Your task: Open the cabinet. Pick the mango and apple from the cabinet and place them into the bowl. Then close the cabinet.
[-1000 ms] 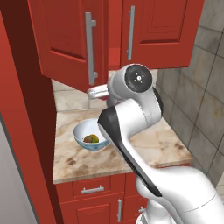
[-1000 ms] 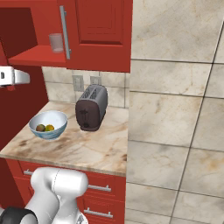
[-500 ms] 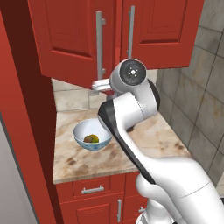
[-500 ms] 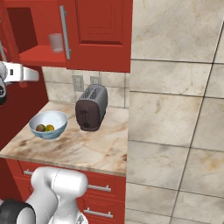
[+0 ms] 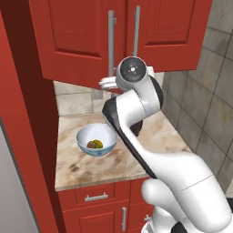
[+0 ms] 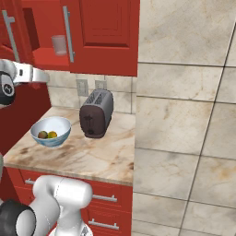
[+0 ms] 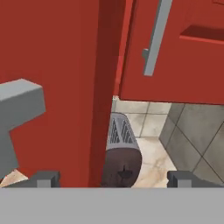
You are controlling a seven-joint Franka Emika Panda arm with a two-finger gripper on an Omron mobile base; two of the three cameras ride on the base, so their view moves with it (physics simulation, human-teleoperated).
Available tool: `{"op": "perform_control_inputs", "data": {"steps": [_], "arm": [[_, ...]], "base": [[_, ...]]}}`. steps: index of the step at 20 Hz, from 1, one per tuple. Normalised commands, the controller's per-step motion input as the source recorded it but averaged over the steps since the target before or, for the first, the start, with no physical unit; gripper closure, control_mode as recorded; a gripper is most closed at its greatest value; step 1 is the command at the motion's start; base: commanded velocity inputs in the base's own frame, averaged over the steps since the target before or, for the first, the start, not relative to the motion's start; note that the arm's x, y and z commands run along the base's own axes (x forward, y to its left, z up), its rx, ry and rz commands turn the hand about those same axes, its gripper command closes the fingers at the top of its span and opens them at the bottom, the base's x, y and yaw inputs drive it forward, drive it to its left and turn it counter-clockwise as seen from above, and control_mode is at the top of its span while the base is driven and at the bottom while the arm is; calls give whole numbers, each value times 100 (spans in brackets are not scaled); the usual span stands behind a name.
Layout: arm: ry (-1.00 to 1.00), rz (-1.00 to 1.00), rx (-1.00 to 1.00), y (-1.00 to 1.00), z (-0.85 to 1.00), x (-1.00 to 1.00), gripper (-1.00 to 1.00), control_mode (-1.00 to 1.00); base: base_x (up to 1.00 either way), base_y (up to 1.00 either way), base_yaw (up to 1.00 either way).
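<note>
**Fruit sitting in the bowl, left cabinet door standing nearly shut**

In the left base view, the bowl (image 5: 96,139) is resting on the marble counter (image 5: 82,168) at about eight o'clock from the arm's round wrist joint. Inside it, the apple (image 5: 92,144) is lying at nine o'clock of the mango (image 5: 99,145), the two touching. Above, at twelve o'clock, the cabinet (image 5: 82,41) is showing both panelled doors, their silver bar handles (image 5: 111,43) standing close together near the middle seam.

In the right base view, the cabinet's left door (image 6: 11,32) is standing ajar at the picture's ten o'clock, leaving a gap onto the red shelf, where a clear glass cup (image 6: 59,45) is standing. The bowl (image 6: 51,131) is sitting at nine o'clock of the toaster (image 6: 96,113), near it but apart, with the apple (image 6: 43,135) and mango (image 6: 52,134) lying side by side inside.

In the hand view, the gripper (image 7: 113,179) is holding its fingertips (image 7: 43,178) spread wide, with nothing between them. The left door's edge (image 7: 107,87) is running from twelve o'clock down to six between the tips, and that door's grey handle (image 7: 17,109) is looming at nine o'clock. The right door's handle (image 7: 155,39) is hanging at one o'clock, and the toaster (image 7: 122,153) is showing at six o'clock beyond the door edge.
</note>
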Motion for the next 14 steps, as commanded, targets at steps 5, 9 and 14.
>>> {"op": "perform_control_inputs", "data": {"steps": [5,9,14], "arm": [[0,-2,0,-13,-1,71,-100,-100],[0,0,0,-4,-1,81,-100,-100],[0,0,0,-1,-6,79,-100,-100]], "base": [[0,0,0],[0,0,0],[0,0,0]]}}
